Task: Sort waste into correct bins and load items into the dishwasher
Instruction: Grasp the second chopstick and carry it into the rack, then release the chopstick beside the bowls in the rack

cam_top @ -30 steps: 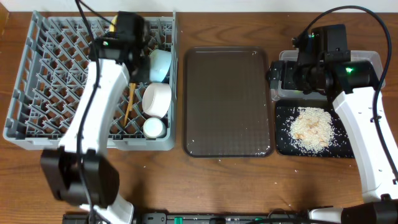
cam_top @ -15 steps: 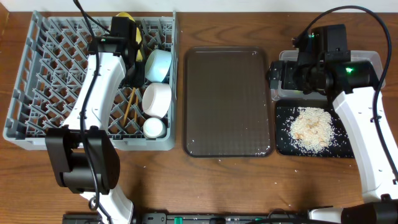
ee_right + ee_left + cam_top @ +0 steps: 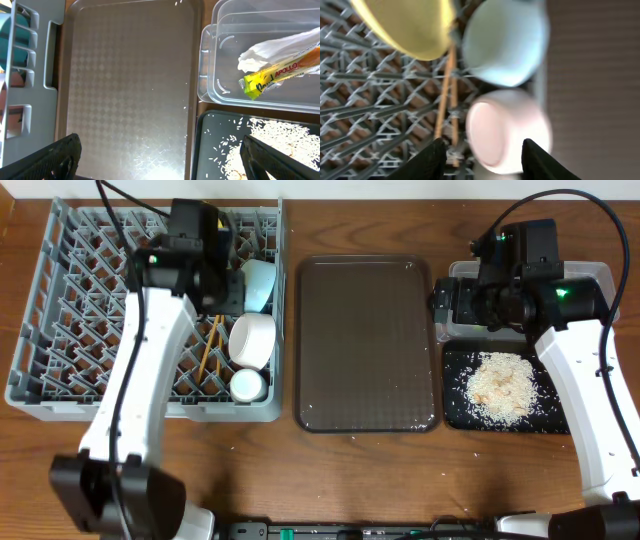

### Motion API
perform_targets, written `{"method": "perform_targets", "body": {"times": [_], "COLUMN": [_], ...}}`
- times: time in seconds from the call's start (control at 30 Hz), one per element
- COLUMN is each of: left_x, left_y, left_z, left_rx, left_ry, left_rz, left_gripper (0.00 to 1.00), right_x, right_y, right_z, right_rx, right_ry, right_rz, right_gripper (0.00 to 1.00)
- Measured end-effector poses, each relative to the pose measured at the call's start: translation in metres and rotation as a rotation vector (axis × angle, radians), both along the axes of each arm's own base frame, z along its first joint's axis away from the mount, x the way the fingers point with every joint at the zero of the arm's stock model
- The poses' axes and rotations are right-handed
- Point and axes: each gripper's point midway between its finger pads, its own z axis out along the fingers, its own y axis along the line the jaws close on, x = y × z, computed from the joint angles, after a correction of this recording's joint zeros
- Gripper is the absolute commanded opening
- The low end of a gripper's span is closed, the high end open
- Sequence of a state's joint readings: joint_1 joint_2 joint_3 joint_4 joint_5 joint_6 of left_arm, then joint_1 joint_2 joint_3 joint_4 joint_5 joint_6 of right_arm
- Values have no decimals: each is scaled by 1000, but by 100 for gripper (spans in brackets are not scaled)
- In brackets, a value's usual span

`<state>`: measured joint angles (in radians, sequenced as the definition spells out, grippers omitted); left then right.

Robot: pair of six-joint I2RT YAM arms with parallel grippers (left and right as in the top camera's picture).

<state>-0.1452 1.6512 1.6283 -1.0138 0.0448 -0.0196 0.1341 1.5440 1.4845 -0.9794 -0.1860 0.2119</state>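
Retreat step, by the looks: yellow plate (image 3: 405,25) already set in dish rack (image 3: 60,300), next to light blue bowl (image 3: 505,42). Left end effector (image 3: 485,157) half open, nothing gripped, over white bowl (image 3: 505,130); should be lifted straight up, kept off chopsticks (image 3: 445,95). Right end effector (image 3: 160,155) wide open, empty, near clear box (image 3: 215,85).

1 blue bowl (image 3: 260,283), 1 white bowl (image 3: 252,338), 1 cup (image 3: 247,385), 1 plate (image 3: 405,25), 2 chopsticks (image 3: 208,350).

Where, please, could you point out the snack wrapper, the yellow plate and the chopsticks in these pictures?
snack wrapper (image 3: 280,75), right wrist view, middle of its printed length.
yellow plate (image 3: 405,25), left wrist view, centre of its yellow face.
chopsticks (image 3: 445,95), left wrist view, mid-shaft of the left stick.
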Motion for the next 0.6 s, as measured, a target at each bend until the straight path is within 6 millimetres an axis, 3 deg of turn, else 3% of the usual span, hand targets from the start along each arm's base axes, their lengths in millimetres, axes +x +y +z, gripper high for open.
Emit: {"method": "perform_targets", "body": {"times": [0.17,0.47,0.6], "left_x": [-7,-13,-17], "left_y": [-35,-57,-64], "left_z": [3,3,2], "left_rx": [-44,-95,-105], "left_ry": [-1,16,25], "left_rz": [-39,-13,-19], "left_gripper": [54,56,66], "right_x": [0,2,3], "right_y": [0,0,1], "right_z": [0,1,2], "right_rx": [0,2,3], "right_ry": [0,-12,-15], "right_rz": [0,0,0], "right_gripper": [99,99,99]}}
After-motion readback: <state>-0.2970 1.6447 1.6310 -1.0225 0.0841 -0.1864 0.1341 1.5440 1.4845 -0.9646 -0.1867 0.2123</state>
